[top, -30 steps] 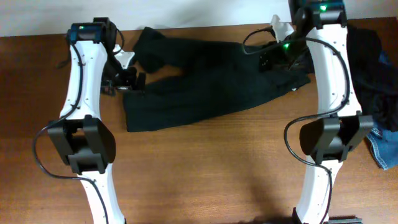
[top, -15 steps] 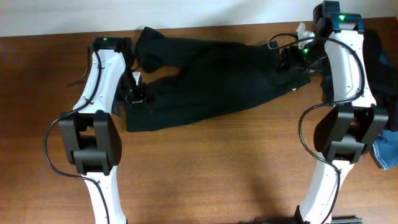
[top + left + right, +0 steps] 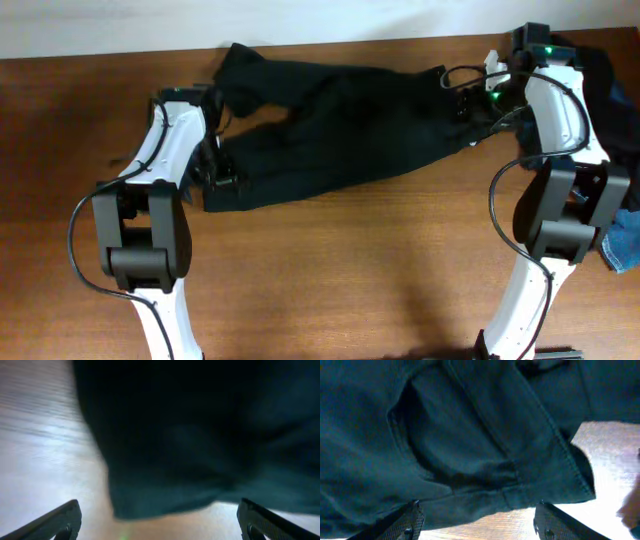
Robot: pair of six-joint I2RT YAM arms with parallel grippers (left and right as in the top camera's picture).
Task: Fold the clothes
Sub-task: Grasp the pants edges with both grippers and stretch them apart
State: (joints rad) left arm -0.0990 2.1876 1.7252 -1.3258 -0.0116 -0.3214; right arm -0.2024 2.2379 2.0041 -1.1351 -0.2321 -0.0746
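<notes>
A long black garment (image 3: 340, 125), trousers by their shape, lies spread across the far half of the table with the legs to the left and the waist to the right. My left gripper (image 3: 218, 177) hovers open at the left leg hem. In the left wrist view the blurred hem (image 3: 165, 500) lies just ahead of the open fingers (image 3: 160, 527). My right gripper (image 3: 468, 103) is open over the waist end. In the right wrist view the waistband with a belt loop (image 3: 520, 492) lies between and ahead of the open fingers (image 3: 482, 522).
A heap of more dark clothes (image 3: 600, 110) lies at the right edge behind the right arm. A piece of blue denim (image 3: 622, 242) lies lower at the right edge. The wooden table (image 3: 330, 270) ends at the far edge near the trousers' top.
The left gripper has come down and in from the upper left to the leg hem. The right gripper has shifted right and settled over the waistband. The trousers have barely moved.
</notes>
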